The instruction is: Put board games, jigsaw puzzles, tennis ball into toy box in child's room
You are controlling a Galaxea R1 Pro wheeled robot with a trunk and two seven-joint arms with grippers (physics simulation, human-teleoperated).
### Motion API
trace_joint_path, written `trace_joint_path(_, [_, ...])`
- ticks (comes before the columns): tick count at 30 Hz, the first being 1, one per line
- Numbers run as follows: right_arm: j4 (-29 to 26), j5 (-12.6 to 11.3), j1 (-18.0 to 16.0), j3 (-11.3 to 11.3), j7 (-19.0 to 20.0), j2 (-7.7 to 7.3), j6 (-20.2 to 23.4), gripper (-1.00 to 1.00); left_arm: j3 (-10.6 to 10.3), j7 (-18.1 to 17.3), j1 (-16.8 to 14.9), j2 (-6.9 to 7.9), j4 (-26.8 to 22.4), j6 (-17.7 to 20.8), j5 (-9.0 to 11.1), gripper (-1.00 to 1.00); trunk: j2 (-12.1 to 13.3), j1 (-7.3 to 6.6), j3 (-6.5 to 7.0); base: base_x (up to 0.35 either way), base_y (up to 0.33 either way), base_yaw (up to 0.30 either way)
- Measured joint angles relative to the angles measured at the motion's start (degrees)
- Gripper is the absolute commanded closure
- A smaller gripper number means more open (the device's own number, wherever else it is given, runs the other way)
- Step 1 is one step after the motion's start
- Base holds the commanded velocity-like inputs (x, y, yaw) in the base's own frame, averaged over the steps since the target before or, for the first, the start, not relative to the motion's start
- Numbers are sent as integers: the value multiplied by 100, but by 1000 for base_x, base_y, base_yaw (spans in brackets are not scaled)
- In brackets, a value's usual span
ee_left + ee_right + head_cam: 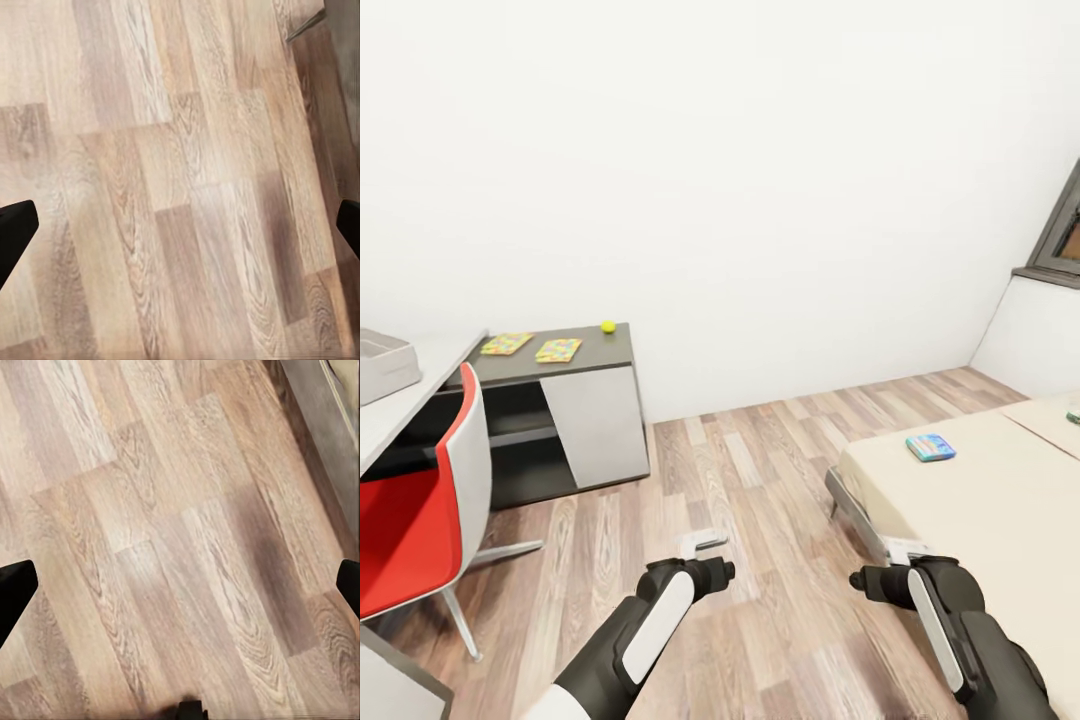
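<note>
While both tools (180, 217) (180, 577) hang spread wide over grained wood planks, two flat speckled jigsaw puzzles (507, 343) (558, 350) and a fuzzy tennis ball (608, 326) lie on the dark worktop (610, 355); a blue board game (930, 447) rests on the smooth beige bed (980, 510).

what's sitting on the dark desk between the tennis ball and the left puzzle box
In the head view, the second jigsaw puzzle lies flat on the dark desk, between the tennis ball and the left puzzle box, apart from both.

Both arms: glossy black rounded housings, white elongated inlay panels; left arm (650, 625), right arm (950, 620); black fingers (16, 232).
</note>
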Motion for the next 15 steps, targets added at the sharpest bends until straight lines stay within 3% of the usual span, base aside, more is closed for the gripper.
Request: trace_joint_path(15, [-28, -7, 2, -125, 0, -43, 0, -100, -38, 8, -18, 68, -19, -6, 16, -100, 0, 0, -59, 0, 0, -263])
